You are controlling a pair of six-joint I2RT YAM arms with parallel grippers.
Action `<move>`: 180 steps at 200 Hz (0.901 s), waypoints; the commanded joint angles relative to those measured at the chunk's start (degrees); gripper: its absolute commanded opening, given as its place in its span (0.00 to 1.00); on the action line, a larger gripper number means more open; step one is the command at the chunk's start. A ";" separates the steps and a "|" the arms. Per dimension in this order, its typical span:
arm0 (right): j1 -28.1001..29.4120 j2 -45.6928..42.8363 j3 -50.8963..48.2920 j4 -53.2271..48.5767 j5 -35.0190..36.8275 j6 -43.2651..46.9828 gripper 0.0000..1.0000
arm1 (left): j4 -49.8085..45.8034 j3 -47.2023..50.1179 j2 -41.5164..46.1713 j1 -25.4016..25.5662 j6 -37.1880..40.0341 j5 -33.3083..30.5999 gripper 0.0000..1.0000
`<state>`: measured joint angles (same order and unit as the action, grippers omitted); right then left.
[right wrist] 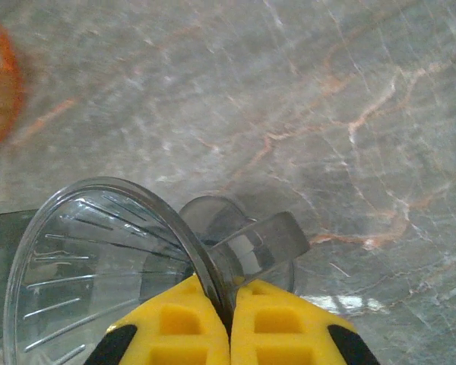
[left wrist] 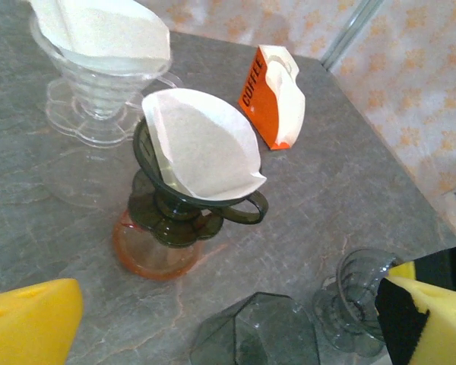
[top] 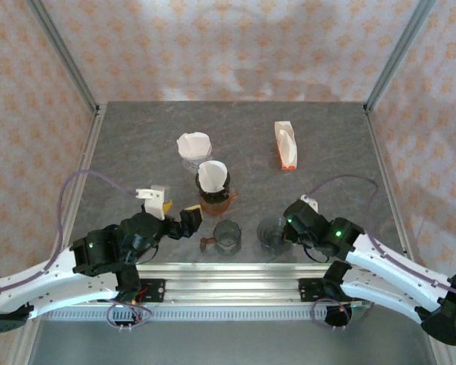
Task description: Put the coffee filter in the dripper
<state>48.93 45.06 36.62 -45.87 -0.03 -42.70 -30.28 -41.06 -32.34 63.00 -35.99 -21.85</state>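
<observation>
The right gripper (right wrist: 230, 304) is pinched tight on the rim of a clear dripper (right wrist: 99, 258), nearer the arms and right of the dark dripper (left wrist: 163, 201); a white coffee filter (left wrist: 205, 144) sits in that dark dripper; the left gripper (top: 177, 211) hangs wide, holding nothing, just left of it; the orange filter box (left wrist: 277, 91) stands behind it, rightward.

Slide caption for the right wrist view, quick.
Right gripper shut on the rim of the empty clear dripper, beside its handle, marble table behind.
</observation>
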 commanded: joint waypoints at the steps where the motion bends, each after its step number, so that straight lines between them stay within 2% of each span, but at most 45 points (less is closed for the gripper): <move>1: 0.23 -0.07 6.33 0.65 -2.08 4.48 0.00 | -2.95 0.38 2.52 0.02 0.30 -4.47 1.00; 31: 3.42 5.12 12.19 3.75 -5.27 6.31 0.00 | -4.38 0.93 5.33 0.03 0.04 -6.01 1.00; 73: 10.23 14.45 20.37 6.75 -3.07 8.68 0.00 | -5.76 1.94 7.96 0.07 -1.18 -6.59 1.00; 118: 11.10 20.93 24.84 7.90 -4.13 10.44 0.00 | -6.59 2.58 9.20 0.04 -1.80 -6.54 1.00; 180: 11.91 26.04 24.07 11.40 -6.75 9.12 0.00 | -6.98 3.43 9.88 0.02 -1.87 -7.07 1.00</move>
<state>60.34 70.94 59.88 -37.30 -6.09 -33.54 -35.53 -38.48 -23.51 63.00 -36.71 -26.30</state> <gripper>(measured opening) 0.049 0.995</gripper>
